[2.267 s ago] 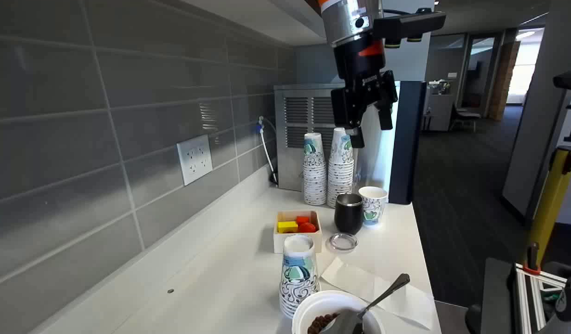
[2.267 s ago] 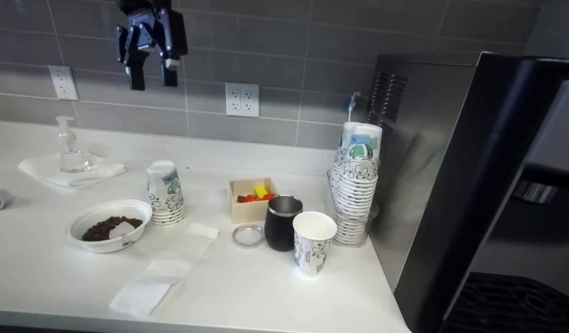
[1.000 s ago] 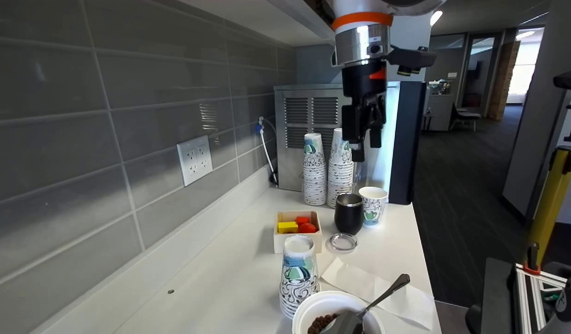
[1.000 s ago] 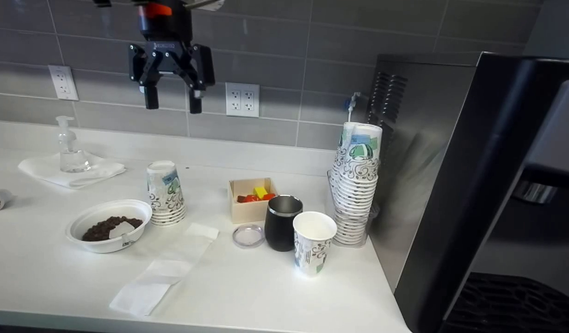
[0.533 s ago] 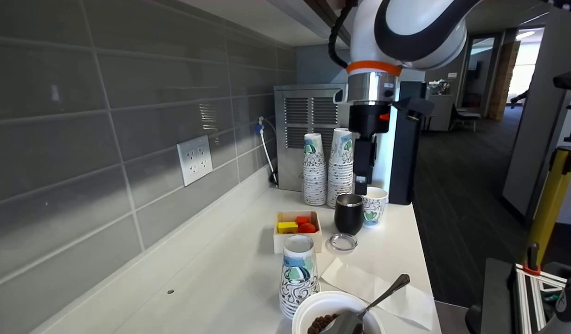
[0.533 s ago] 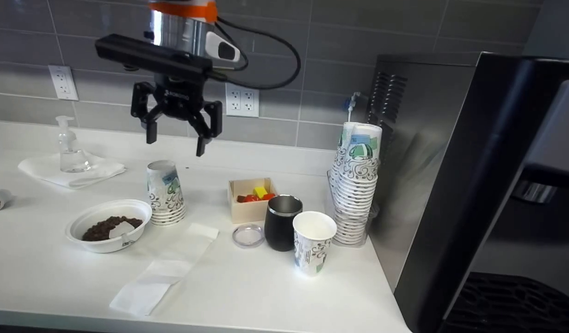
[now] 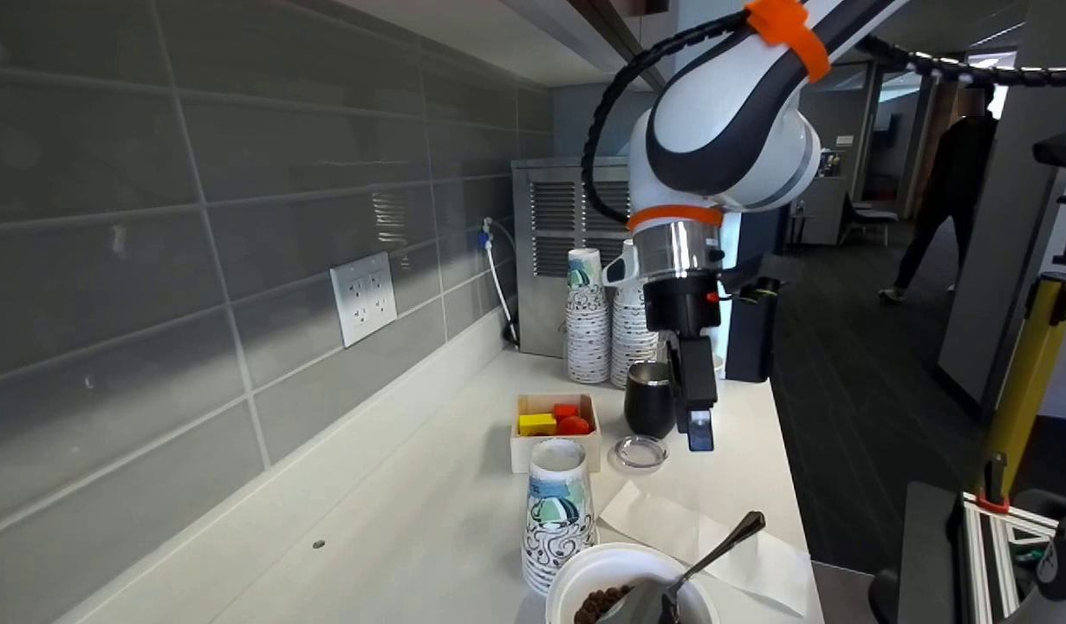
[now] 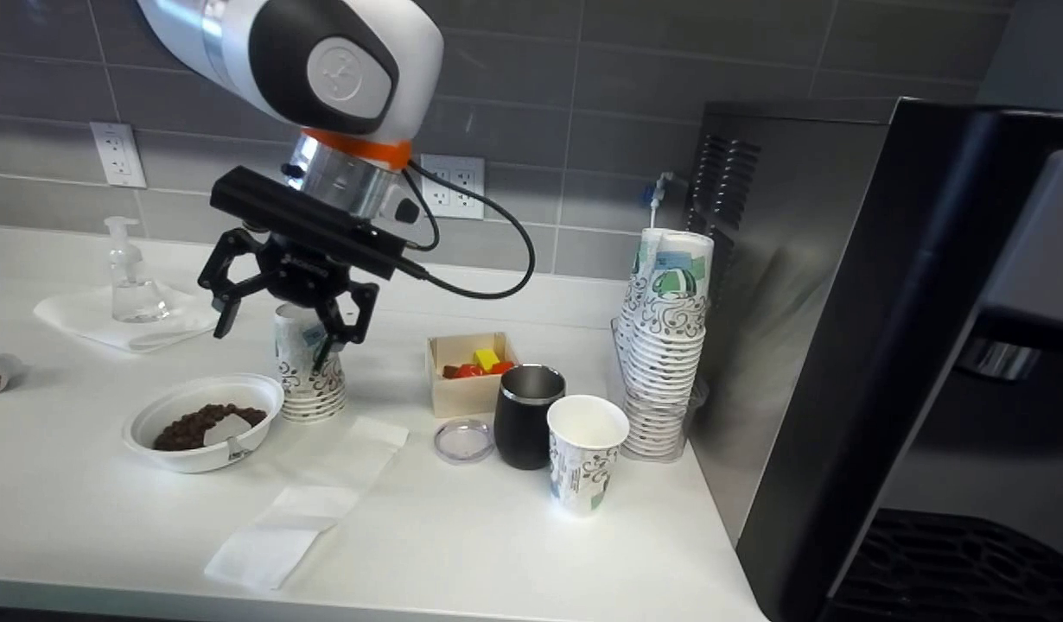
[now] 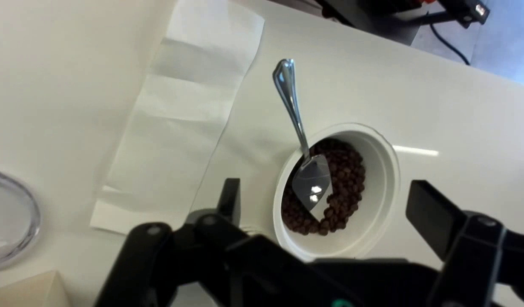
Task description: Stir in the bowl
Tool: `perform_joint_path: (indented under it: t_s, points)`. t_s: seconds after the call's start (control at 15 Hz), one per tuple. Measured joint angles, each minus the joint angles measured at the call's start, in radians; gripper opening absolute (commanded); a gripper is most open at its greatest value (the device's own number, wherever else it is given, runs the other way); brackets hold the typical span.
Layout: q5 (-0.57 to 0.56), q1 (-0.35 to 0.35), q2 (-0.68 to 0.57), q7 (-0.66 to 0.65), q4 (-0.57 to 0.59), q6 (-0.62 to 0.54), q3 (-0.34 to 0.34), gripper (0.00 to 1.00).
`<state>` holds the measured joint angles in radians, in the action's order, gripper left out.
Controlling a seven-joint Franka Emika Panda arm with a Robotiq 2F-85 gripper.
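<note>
Since half a second ago, the white robot arm (image 8: 341,78) has dropped lower over the table (image 8: 462,553) and tilted further; the bowl (image 9: 378,187) and its spoon (image 9: 313,175) have stayed put. We find the bowl on the table just beside an upside-down stack of patterned paper cups (image 7: 557,520), with small round brown pieces (image 9: 349,179) inside. The spoon rests among them, its handle (image 9: 289,94) leaning out past one side. Our jaws stand wide apart, gripping nothing; the wrist view shows the bowl between and beyond them. We judge this to be the approach to the spoon, with stirring not yet begun. Next, we would need to shift toward the handle, sink lower, close on it squarely, then stir gently so the bowl does not tip.
</note>
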<state>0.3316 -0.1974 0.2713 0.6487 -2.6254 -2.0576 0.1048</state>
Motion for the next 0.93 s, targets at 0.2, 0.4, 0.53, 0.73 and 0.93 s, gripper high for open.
perform_joint_path:
  t_s: [0.2,0.4,0.53,0.73,0.93]
  points:
    - [0.007,0.002,-0.107,0.052,0.019,0.013,-0.017,1.00]
    - [0.007,0.014,-0.198,0.074,0.044,0.022,-0.046,1.00]
    - [0.007,0.026,-0.247,0.080,0.060,0.032,-0.068,1.00]
    - [0.007,0.050,-0.306,0.081,0.083,0.069,-0.096,1.00]
    - [0.007,0.076,-0.343,0.081,0.097,0.120,-0.113,1.00]
